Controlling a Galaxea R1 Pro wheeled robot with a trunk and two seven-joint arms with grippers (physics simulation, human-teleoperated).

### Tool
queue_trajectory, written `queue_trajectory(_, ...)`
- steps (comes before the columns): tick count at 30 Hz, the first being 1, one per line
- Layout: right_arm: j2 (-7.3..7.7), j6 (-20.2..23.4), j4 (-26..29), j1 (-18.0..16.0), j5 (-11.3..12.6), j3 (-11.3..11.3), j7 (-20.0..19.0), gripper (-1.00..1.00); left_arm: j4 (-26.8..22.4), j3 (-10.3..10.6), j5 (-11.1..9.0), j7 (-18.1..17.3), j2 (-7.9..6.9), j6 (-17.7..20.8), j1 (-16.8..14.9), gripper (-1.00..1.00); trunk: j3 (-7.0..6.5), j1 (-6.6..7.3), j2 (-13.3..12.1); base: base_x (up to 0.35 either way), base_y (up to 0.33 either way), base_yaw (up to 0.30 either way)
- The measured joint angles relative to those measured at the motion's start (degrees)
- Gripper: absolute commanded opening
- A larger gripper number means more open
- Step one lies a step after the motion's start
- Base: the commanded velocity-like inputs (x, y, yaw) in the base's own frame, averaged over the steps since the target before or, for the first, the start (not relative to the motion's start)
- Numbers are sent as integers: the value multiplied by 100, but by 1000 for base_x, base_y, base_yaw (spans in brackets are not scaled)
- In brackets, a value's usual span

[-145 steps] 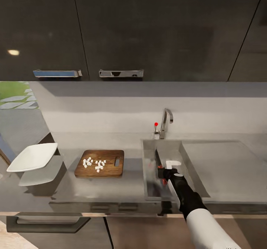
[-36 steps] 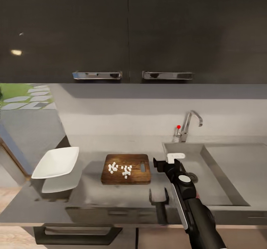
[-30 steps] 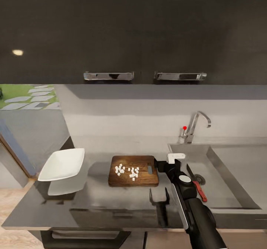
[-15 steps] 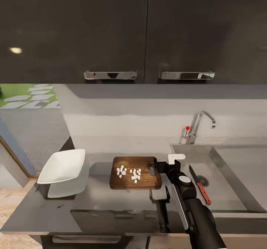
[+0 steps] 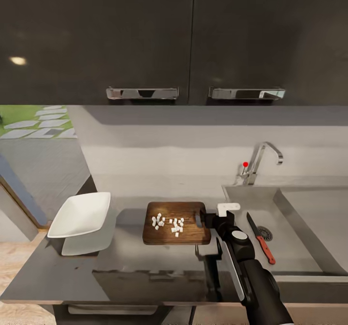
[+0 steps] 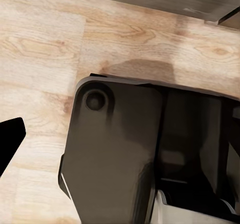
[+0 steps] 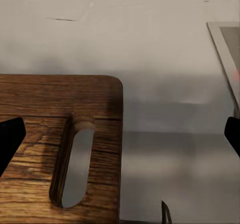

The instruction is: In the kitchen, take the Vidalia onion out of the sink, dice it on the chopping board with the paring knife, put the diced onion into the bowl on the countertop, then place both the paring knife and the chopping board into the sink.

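The chopping board [image 5: 176,223] lies flat on the countertop [image 5: 135,262], white onion dice [image 5: 169,223] scattered on it, its handle slot [image 7: 75,166] toward the sink [image 5: 290,204]. My right pincer [image 5: 209,217] hovers over that slotted end, spread wide and empty. The paring knife [image 5: 260,238] lies in the basin beside the drain. The bowl [image 5: 79,214] sits well apart at the counter's far end.
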State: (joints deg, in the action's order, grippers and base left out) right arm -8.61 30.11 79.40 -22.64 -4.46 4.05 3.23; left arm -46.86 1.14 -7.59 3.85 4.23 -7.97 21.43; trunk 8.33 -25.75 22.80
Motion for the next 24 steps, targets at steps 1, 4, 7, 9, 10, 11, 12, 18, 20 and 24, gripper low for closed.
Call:
queue_trajectory(1,0,0,-4,-1,0,0,0,100,0,0,2,0,0,0,0,100,9,0,0,0,0,0)
queue_trajectory(4,0,-7,-9,0,0,0,-2,100,0,-2,0,0,0,0,0,100,37,0,0,0,0,0)
queue_trajectory(7,0,-8,-9,-2,0,0,-4,100,6,-1,-1,0,0,0,0,100,65,1,0,44,-15,0)
queue_trajectory(9,0,-8,-10,0,0,0,-7,100,8,0,-1,0,0,0,0,100,84,1,0,74,-41,0)
queue_trajectory(10,0,-9,-10,0,0,0,-5,100,8,-2,-1,0,0,0,0,100,93,1,0,30,-16,0)
queue_trajectory(11,0,-9,-10,-1,0,0,-4,100,8,-3,2,0,0,0,0,100,102,0,0,19,-10,0)
queue_trajectory(12,0,-9,-10,0,0,0,-5,100,9,-2,0,0,0,0,0,100,112,0,0,10,-5,0)
queue_trajectory(18,0,-9,-10,-1,0,0,-5,100,16,-1,-1,0,0,0,0,100,167,0,0,2,-1,0)
queue_trajectory(20,0,-9,-10,-2,0,0,-7,100,17,-2,-2,0,0,0,0,100,186,0,0,8,0,0)
queue_trajectory(24,0,-9,-10,-4,0,0,-6,100,17,0,1,0,0,0,0,100,223,1,1,66,-7,0)
